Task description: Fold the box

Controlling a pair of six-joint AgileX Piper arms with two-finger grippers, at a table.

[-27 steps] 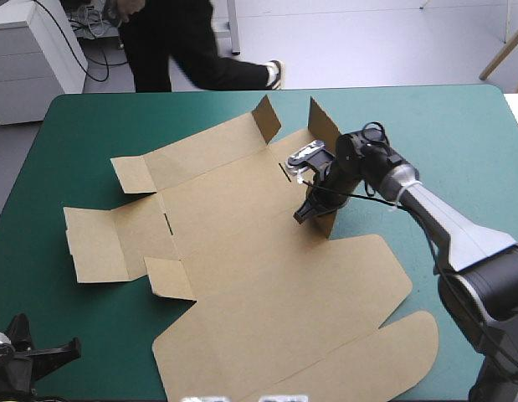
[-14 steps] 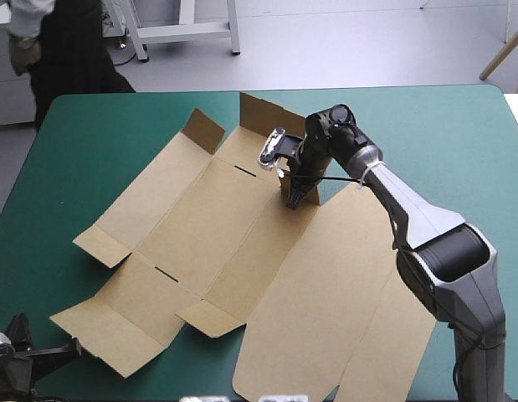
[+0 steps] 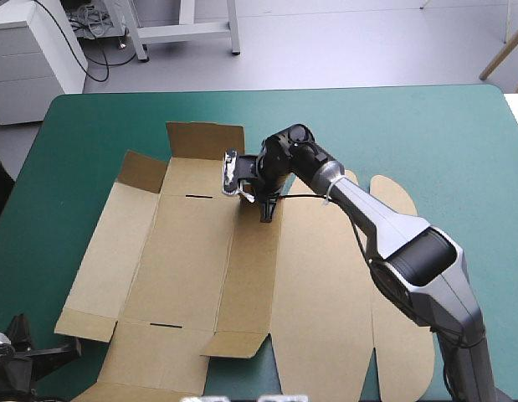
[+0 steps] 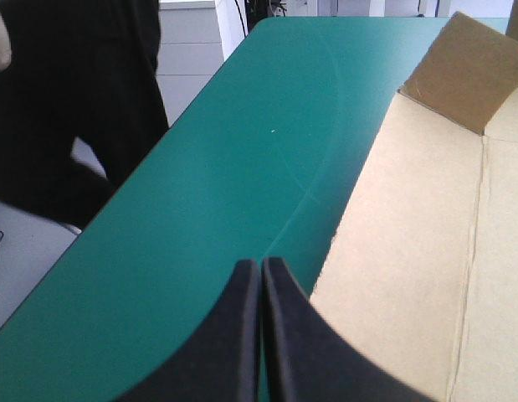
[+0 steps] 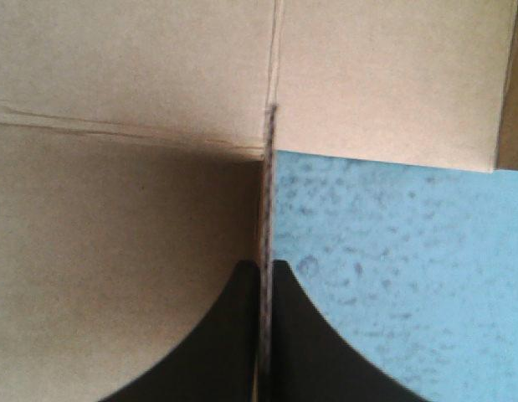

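On the far side of the box [image 3: 192, 251], right gripper [image 3: 267, 211] pinches 1 upright flap [image 5: 265, 180]. Left gripper [image 4: 261, 264] pressed together, empty.

Box [image 3: 192, 251]: brown sheet spread mostly flat on the teal-green bench [image 3: 426, 126], two far flaps raised.
Right end effector [image 3: 267, 211]: tip down on the board near its far edge.
Left end effector [image 3: 49, 352]: low at the bench's near-left corner.

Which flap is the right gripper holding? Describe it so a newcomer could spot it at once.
Start at the flat brown box on the teal-green table and go to its far end, where a wide flap and a smaller corner flap tilt up. Just right of the wide one, a small flap stands on edge, pinched in the right gripper; its neighbours are free.
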